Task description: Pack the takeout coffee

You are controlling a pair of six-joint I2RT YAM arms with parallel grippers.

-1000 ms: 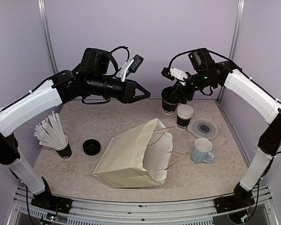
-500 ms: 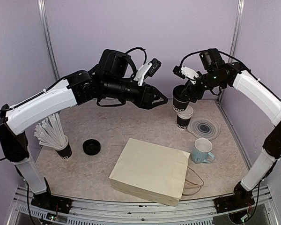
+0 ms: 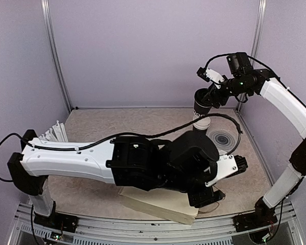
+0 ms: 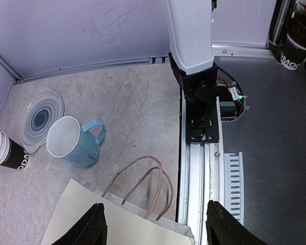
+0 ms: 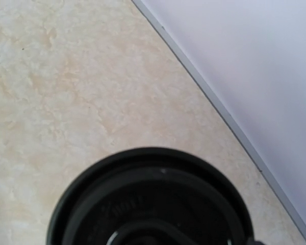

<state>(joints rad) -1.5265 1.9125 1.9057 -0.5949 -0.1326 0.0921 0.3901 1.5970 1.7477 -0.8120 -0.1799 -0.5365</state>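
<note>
The right fingers [image 3: 213,97] pinch the lidded cup [image 3: 201,104] by its side wall, aloft over the far right corner of the worktop [image 3: 117,122]; the left fingers [image 4: 98,224] stand spread above the paper bag [image 4: 127,224]. Judged light, thin-walled and crushable if squeezed, so hold mid-wall, gently. Long axis near upright, lid uppermost; a second cup [image 4: 7,153] stands open-mouthed beside the plate [image 4: 38,115].
</note>
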